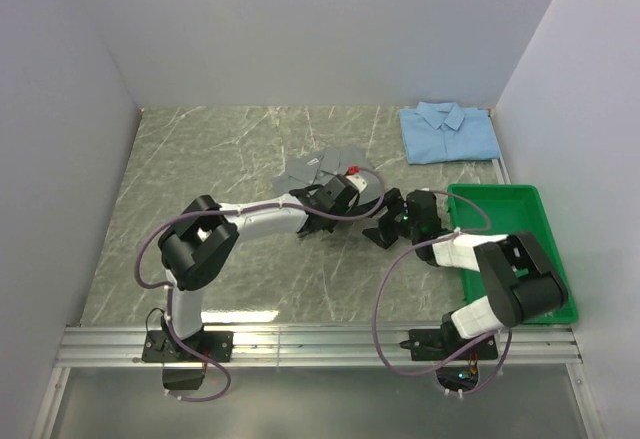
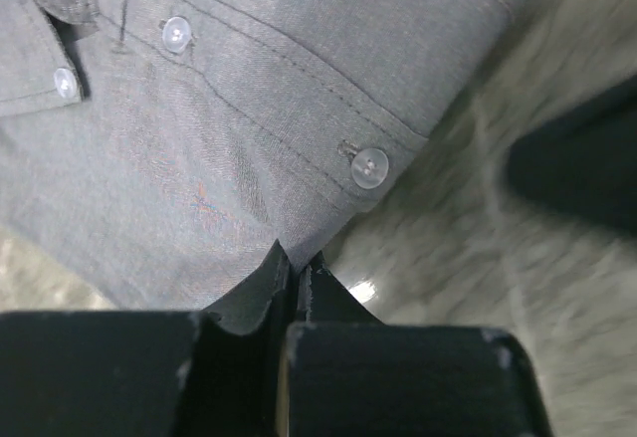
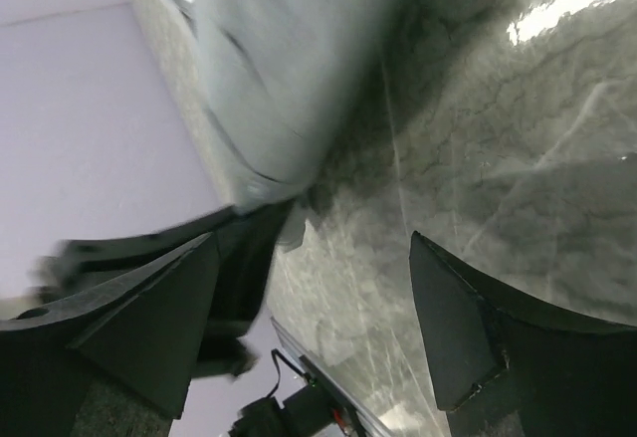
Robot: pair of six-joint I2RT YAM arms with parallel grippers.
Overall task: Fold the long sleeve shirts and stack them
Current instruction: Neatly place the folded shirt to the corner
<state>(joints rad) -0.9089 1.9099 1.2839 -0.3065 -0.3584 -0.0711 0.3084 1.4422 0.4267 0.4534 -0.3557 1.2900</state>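
The grey long sleeve shirt [image 1: 322, 164] lies crumpled mid-table; its buttoned placket and a cuff fill the left wrist view [image 2: 229, 109]. My left gripper [image 1: 352, 191] is shut on the shirt's lower edge, with cloth pinched between its fingertips [image 2: 299, 270]. To its right my right gripper [image 1: 386, 231] stands open just above the marble top, with nothing between its fingers [image 3: 314, 240]. The grey shirt [image 3: 279, 79] shows blurred beyond them. The light blue shirt [image 1: 448, 131] lies folded at the back right corner.
A green plastic tray [image 1: 545, 259] sits at the right edge, beside the right arm. White walls close in the table on the left, back and right. An aluminium rail [image 1: 320, 344] runs along the near edge.
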